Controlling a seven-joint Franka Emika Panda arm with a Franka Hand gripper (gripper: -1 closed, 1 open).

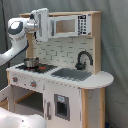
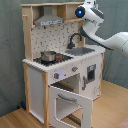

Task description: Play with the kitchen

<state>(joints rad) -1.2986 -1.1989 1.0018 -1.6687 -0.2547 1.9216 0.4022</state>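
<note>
Kitchen (image 1: 60, 80) upright, long axis vertical, oven door (image 2: 70, 102) open

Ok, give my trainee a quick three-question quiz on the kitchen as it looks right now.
1. True or false: the oven door hangs open.
2. What sits on the hob? A) a kettle B) a small metal pot C) nothing
3. Fill in: in the first exterior view, the black faucet stands behind the grey ____.

Key: 1 true; 2 B; 3 sink. The arm is up by the microwave.
</note>
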